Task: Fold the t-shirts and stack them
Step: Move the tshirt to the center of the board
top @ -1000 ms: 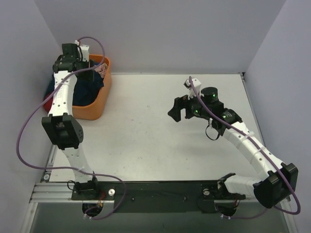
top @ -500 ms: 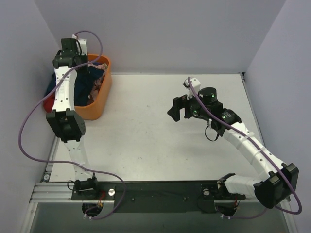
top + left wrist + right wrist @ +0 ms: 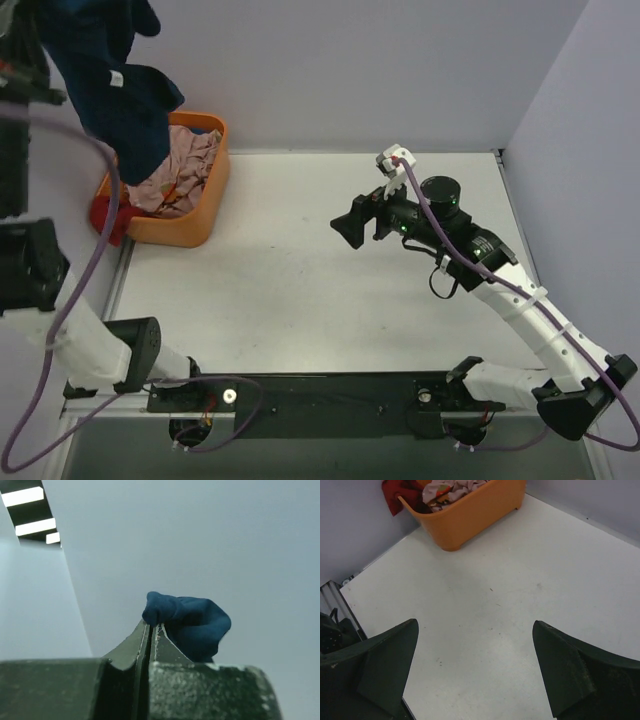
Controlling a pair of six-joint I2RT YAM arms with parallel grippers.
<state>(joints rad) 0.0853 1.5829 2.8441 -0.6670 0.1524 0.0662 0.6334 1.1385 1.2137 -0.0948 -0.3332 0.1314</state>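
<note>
A navy t-shirt (image 3: 110,80) hangs at the top left, lifted high above the orange basket (image 3: 205,205). In the left wrist view my left gripper (image 3: 152,626) is shut on a bunched fold of that navy t-shirt (image 3: 192,622), seen against the grey wall. The gripper itself is cut off by the top external view's edge. A pink t-shirt (image 3: 185,165) lies in the basket, and a red one (image 3: 105,215) hangs over its near left rim. My right gripper (image 3: 350,225) hovers above mid-table, open and holding nothing (image 3: 475,624).
Grey walls close in the table at the back and on both sides. The orange basket (image 3: 470,515) stands in the far left corner with pink (image 3: 445,487) and red (image 3: 395,492) cloth in it. The black mounting rail (image 3: 330,395) runs along the near edge.
My left gripper shut on the navy t-shirt in the basket and pulled it up high, uncovering the pink one. The right gripper drifted slightly left, still open.
</note>
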